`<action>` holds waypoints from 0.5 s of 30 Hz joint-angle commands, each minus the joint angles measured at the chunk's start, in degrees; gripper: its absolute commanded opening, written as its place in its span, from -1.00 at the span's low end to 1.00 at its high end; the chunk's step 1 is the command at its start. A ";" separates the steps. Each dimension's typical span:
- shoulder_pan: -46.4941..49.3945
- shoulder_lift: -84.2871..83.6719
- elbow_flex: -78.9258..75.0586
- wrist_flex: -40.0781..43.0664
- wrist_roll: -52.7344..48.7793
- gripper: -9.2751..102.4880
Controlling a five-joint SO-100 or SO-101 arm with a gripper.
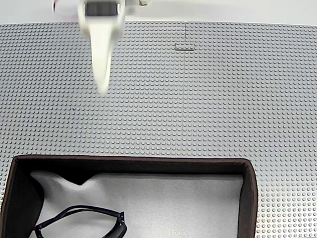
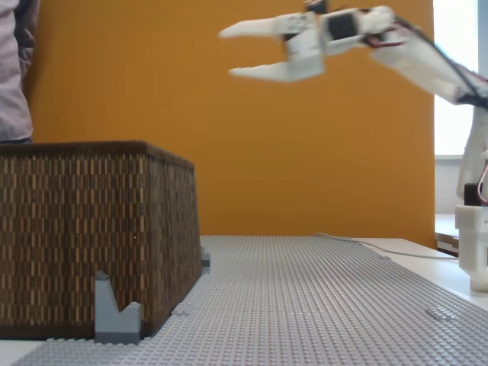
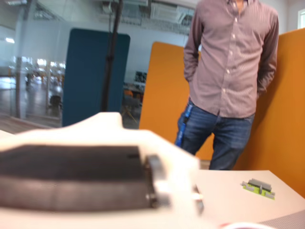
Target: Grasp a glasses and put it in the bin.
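The table (image 1: pixel 208 109) is covered with a grey studded mat, and in a fixed view from above it takes most of the picture. The bin (image 1: pixel 250 198) stands at the lower edge of that view; it has dark brown walls and a pale grey soft lining. In a fixed view from the side the bin (image 2: pixel 91 229) is at the left, with woven brown walls, and a small grey bracket (image 2: pixel 116 313) touches its near corner. A person (image 3: pixel 228 81) in a striped shirt and blue jeans stands before an orange screen (image 3: pixel 162 95) in the wrist view. The white arm (image 2: pixel 435 65) reaches in from the right in the side view, high above the table. Its end effector (image 2: pixel 226 52) is spread, with nothing between the two fingers, and it hangs in the air above the mat, to the right of the bin. The glasses (image 1: pixel 81 223) lie inside the bin on the lining, near the lower left corner, black frame with thin arms.
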 commanded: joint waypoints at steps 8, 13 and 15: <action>3.08 54.84 61.08 -7.38 -10.72 -0.39; 4.48 63.90 67.94 -1.76 -12.39 -0.42; 4.48 64.95 69.26 -0.35 -12.66 -0.42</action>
